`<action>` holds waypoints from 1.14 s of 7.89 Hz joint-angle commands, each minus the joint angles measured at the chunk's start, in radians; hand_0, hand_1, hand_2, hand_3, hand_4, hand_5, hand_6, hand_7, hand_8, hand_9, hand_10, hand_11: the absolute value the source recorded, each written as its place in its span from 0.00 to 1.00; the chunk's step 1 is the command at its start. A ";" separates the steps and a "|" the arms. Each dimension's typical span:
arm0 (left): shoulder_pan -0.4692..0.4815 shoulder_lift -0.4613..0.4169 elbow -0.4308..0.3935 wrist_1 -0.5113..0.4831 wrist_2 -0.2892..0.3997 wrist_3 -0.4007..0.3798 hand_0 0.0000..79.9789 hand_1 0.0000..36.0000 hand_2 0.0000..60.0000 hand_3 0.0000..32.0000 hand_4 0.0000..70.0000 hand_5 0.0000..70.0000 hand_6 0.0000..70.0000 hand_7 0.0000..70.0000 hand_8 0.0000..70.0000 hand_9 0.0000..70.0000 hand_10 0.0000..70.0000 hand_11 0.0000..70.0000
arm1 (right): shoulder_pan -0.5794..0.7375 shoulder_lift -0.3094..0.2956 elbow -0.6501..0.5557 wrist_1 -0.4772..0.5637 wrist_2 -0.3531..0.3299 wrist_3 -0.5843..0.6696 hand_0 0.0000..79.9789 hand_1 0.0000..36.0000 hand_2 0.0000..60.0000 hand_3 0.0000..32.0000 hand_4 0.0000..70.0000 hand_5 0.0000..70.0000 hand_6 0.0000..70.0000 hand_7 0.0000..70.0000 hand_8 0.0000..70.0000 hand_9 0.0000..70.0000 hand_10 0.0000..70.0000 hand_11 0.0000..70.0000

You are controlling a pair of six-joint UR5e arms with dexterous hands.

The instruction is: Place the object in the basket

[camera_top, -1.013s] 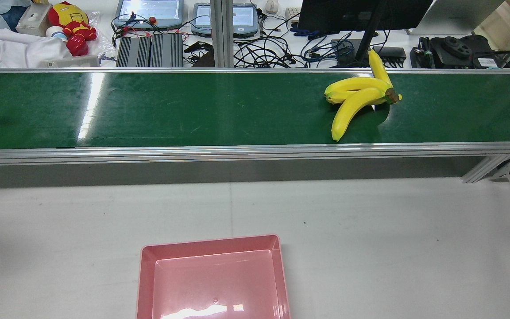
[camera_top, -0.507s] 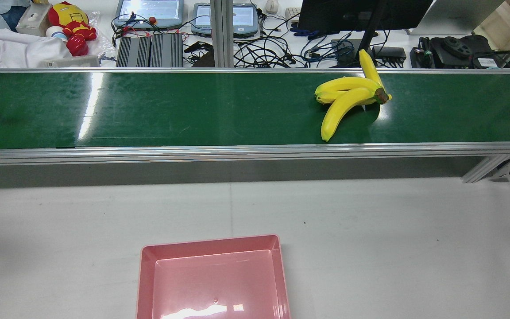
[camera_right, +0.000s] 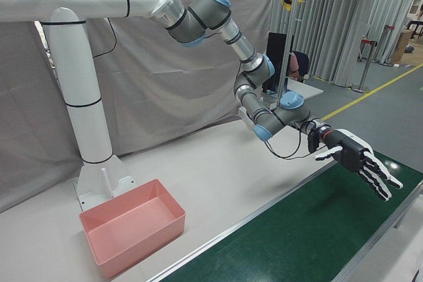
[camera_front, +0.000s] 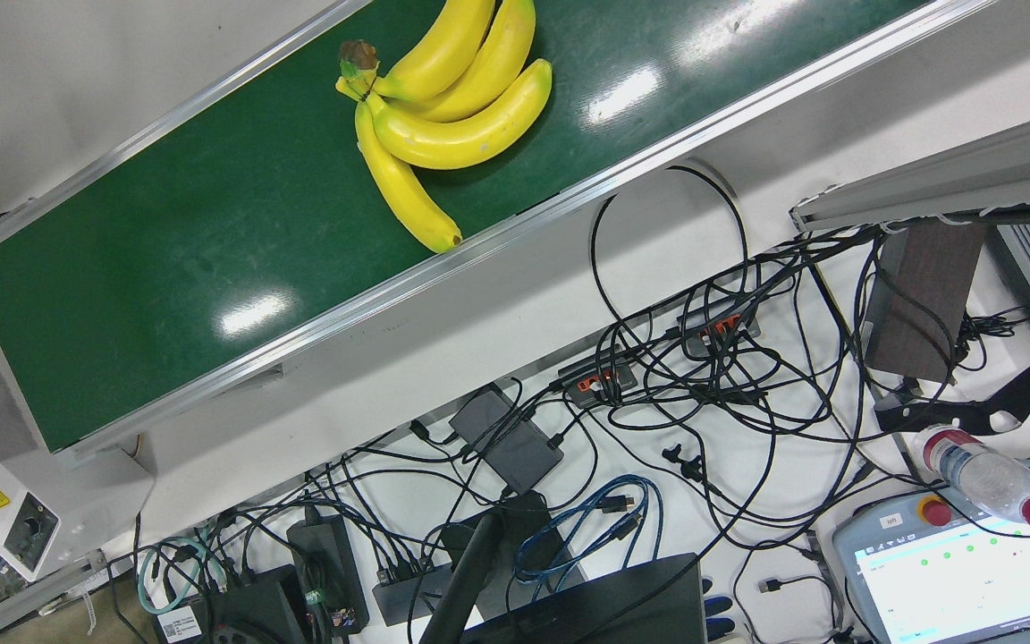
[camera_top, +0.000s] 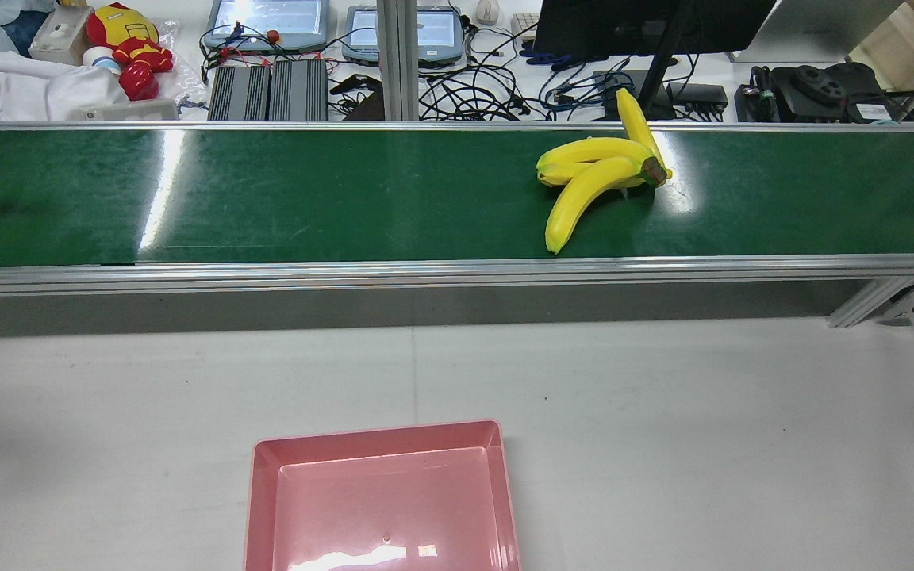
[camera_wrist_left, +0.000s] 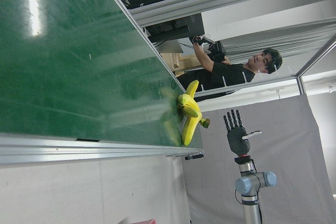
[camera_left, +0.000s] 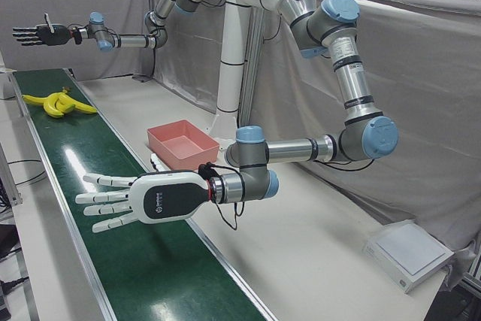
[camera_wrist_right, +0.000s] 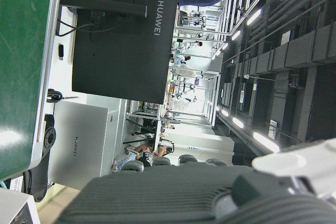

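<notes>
A bunch of yellow bananas lies on the green conveyor belt, right of middle in the rear view. It also shows in the front view, the left-front view and the left hand view. The pink basket stands empty on the white table near the pedestal. My left hand is open well above the belt, far from the bananas. My right hand is open, high beyond the bananas. Neither hand shows in the rear view.
Beyond the belt lies a desk with tangled cables, a monitor, teach pendants and a toy. A person stands near the belt's banana end. A white box sits on the table corner.
The bananas have travelled leftward along the belt in the rear view, keeping the same pose. The basket has not moved.
</notes>
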State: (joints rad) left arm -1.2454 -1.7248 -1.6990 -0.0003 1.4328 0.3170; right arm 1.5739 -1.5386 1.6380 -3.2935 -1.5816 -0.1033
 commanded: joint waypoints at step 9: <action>0.090 -0.027 0.004 0.031 0.003 0.008 0.74 0.48 0.00 0.34 0.18 0.18 0.01 0.10 0.12 0.15 0.05 0.11 | 0.000 0.000 0.002 0.000 0.000 0.001 0.00 0.00 0.00 0.00 0.00 0.00 0.00 0.00 0.00 0.00 0.00 0.00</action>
State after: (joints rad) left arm -1.1551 -1.7529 -1.6951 0.0305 1.4353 0.3233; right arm 1.5739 -1.5386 1.6390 -3.2935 -1.5815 -0.1028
